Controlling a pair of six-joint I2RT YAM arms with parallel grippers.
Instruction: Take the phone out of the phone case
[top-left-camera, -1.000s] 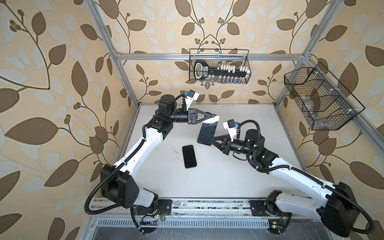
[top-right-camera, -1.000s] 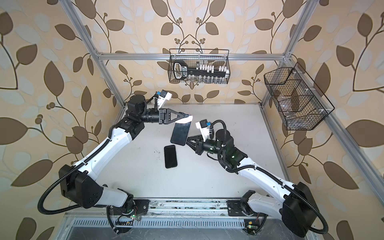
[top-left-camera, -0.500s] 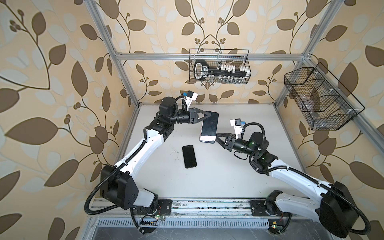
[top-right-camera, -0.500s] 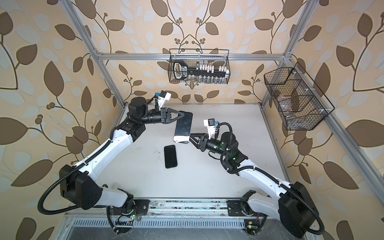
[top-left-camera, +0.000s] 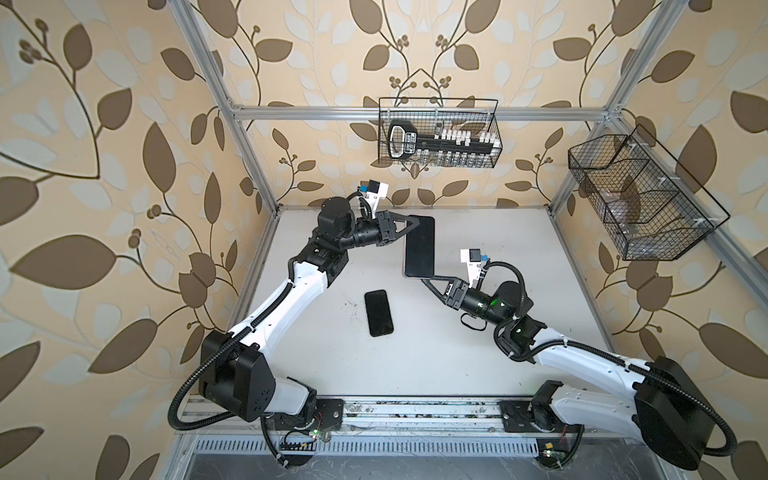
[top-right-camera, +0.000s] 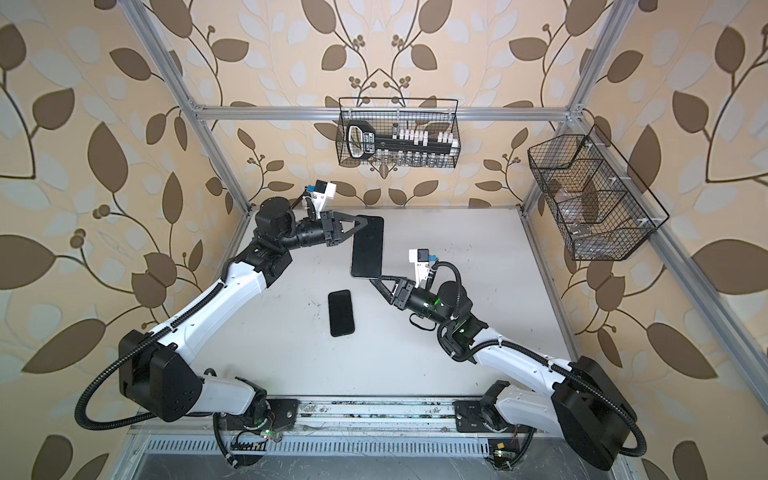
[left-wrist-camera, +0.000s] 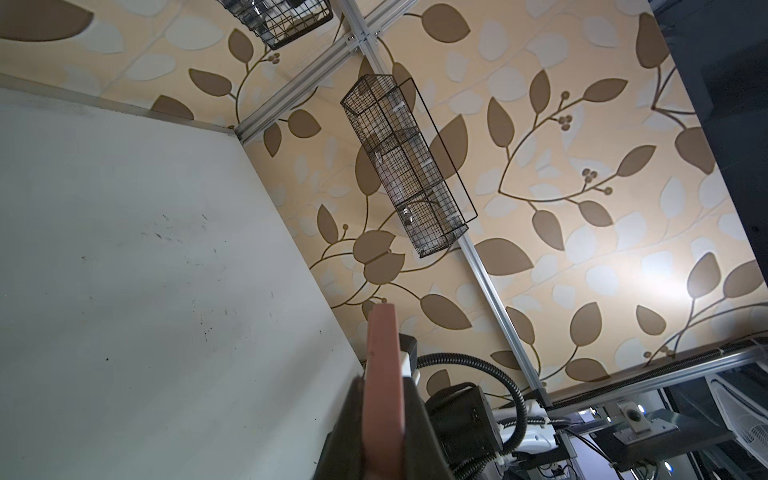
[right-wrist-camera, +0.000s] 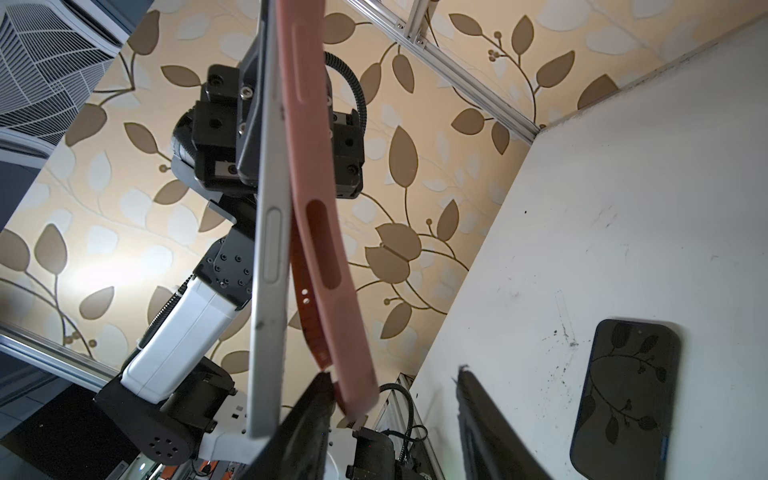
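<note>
Left wrist: phone case (left-wrist-camera: 384, 365) edge-on.

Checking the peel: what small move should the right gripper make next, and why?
Probably close the right gripper on the loose end of the pink phone case: its open jaws straddle it, it bows away from the phone, and the left gripper clamps the far end.

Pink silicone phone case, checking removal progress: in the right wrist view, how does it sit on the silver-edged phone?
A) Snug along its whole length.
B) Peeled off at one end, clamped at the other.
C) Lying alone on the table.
B: the pink silicone phone case gapes from the silver-edged phone at one end while the left gripper pinches both at the other.
</note>
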